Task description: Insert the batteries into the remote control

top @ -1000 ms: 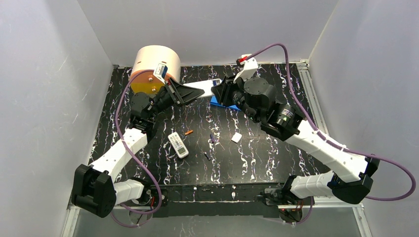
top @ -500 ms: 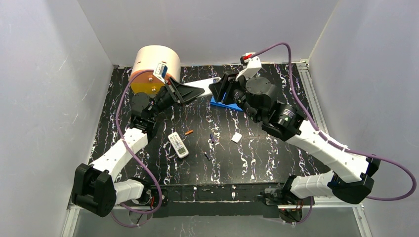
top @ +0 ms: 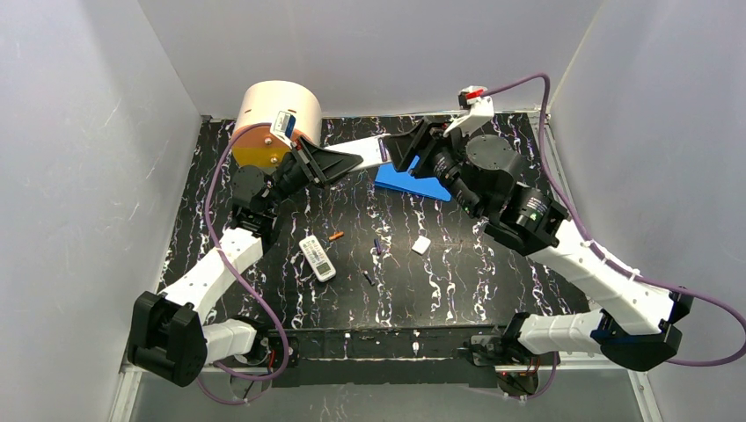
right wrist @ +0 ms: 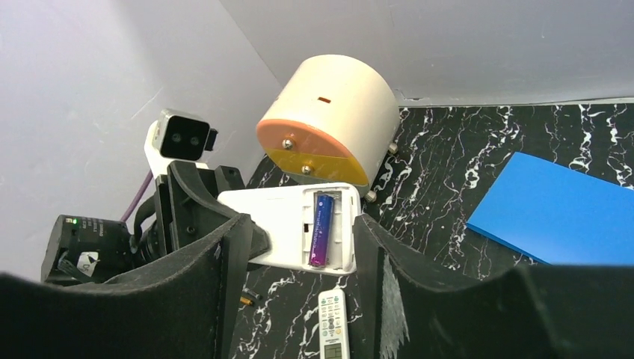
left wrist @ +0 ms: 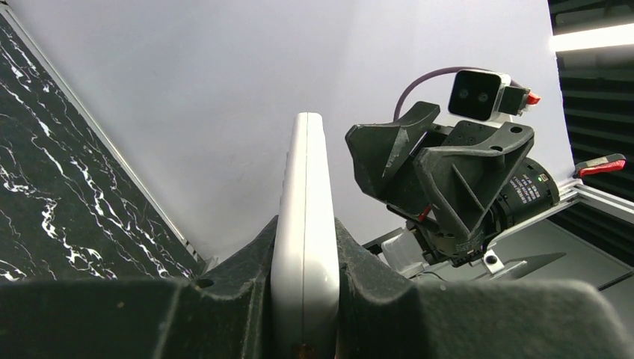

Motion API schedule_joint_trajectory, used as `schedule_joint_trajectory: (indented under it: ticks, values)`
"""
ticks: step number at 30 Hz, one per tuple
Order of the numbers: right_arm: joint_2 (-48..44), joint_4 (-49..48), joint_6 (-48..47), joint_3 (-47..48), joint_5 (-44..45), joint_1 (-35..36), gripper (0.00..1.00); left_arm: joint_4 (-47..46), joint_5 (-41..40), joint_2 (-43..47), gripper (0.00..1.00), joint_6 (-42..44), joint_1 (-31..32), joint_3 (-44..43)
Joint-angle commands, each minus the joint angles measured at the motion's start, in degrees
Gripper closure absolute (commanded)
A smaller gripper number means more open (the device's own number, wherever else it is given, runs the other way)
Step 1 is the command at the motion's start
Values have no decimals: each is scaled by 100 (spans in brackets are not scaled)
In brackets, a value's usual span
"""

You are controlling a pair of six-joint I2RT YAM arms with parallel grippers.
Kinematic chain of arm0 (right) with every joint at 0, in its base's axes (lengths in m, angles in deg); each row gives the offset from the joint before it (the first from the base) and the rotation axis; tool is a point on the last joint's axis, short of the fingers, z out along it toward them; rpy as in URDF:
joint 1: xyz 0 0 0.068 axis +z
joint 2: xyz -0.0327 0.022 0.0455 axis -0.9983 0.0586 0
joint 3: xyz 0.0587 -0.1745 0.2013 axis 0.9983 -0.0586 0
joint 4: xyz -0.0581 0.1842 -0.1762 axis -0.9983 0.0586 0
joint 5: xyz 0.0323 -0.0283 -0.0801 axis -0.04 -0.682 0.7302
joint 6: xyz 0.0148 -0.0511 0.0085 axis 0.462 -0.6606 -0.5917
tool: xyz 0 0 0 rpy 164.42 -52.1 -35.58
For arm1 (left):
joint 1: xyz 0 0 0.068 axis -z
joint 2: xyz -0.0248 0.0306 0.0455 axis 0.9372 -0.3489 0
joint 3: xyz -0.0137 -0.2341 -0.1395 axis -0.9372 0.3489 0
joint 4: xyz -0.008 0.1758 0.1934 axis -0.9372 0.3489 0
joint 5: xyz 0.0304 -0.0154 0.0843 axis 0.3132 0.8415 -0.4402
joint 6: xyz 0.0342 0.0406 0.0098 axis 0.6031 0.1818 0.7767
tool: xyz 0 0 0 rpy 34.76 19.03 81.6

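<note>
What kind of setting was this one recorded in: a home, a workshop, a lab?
Probably a lab robot cell, not a home: a black marbled table boxed in by plain white walls, with the left arm and right arm bolted at its near edge.

Table under me: black slab (top: 475, 272), white veins in a marble pattern, dull finish. A grey metal rail (top: 387, 356) edges its near side. Three plain white walls box it in: back wall (top: 369, 53), left wall (top: 70, 176) and right wall (top: 651, 132), all faintly scuffed. Light is even, shadows soft. Beyond a white wall's edge there is a dark space with one bright strip light (left wrist: 591, 36) high up.
</note>
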Motion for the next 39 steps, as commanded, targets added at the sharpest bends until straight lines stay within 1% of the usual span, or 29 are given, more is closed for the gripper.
schedule_joint_trajectory:
  ticks: [1, 4, 8, 9, 10, 12, 13, 14, 16, 23, 27, 34, 39]
  values:
    - [-45, 54, 225, 30, 148, -43, 40, -290, -56, 119, 100, 22, 15, -171]
    - [-105, 346, 405, -89, 69, -92, 37, -290, -24, 119, 100, 15, 17, -186]
    - [-261, 263, 607, -318, -205, -147, 37, -290, 70, 118, 100, 95, 15, -168]
    - [-252, 259, 623, -309, -235, -152, 40, -290, 113, 120, 100, 155, 15, -158]
    - [-226, 264, 625, -276, -280, -160, 45, -256, 171, 121, 100, 252, 15, -142]
    - [-133, 312, 589, -161, -391, -162, 57, -15, 267, 139, 100, 479, 19, -107]
    - [-67, 379, 562, -79, -464, -173, 62, 77, 308, 152, 100, 633, 20, -89]
    - [-5, 444, 523, -3, -559, -178, 66, 155, 347, 165, 100, 726, 16, -77]
    - [130, 651, 478, 173, -705, -176, 68, 263, 403, 188, 100, 878, 10, -65]
    - [518, 1280, 445, 541, -970, -218, 60, 369, 540, 149, 100, 1072, 6, -100]
    - [657, 1509, 458, 694, -900, -256, 52, 369, 560, 145, 100, 1076, 10, -117]
    - [691, 1448, 441, 656, -938, -293, 50, 369, 560, 139, 100, 1052, 13, -98]
    - [765, 1428, 440, 573, -1046, -351, 52, 369, 606, 109, 100, 1029, 10, -139]
